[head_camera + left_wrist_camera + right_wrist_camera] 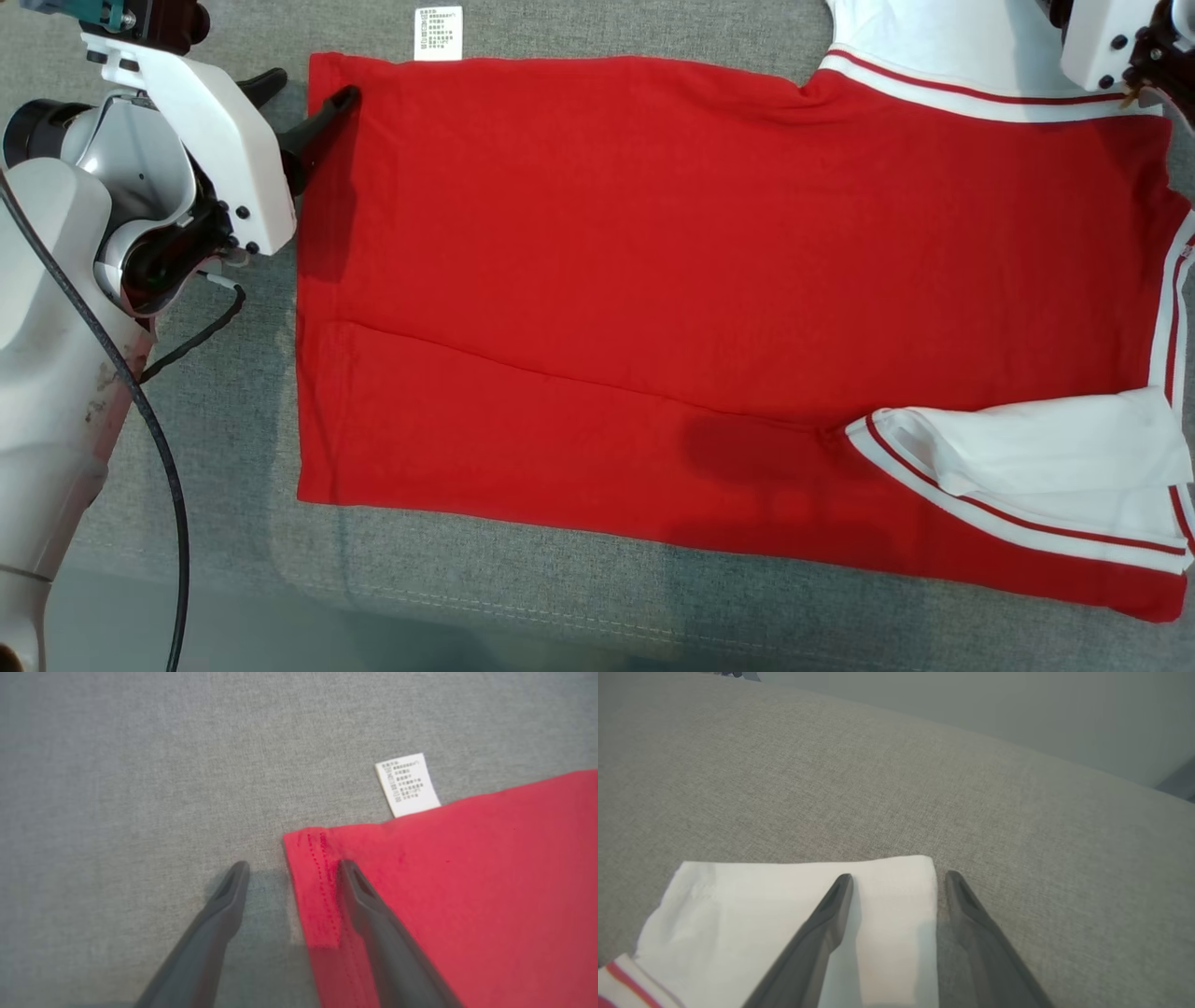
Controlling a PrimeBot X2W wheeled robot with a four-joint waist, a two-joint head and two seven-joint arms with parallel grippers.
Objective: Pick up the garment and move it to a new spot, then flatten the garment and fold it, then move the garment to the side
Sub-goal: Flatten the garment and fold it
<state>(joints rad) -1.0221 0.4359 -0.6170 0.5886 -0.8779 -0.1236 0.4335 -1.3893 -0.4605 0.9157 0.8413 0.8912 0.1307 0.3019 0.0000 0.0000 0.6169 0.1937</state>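
At the garment (700, 280) corner, the left claw (293, 866) stands spread, straddling its edge.

A grey fabric surface (560, 579) carries the flat red garment (709, 280).

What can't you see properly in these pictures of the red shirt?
1. Label writing: too small and blurry in the left wrist view.
2. Far white sleeve: cut off by the head view's top edge.
3. Red shirt's right end: cut off by the head view's right edge.
4. Whether the right tool touches the sleeve: the right wrist view's angle doesn't tell.
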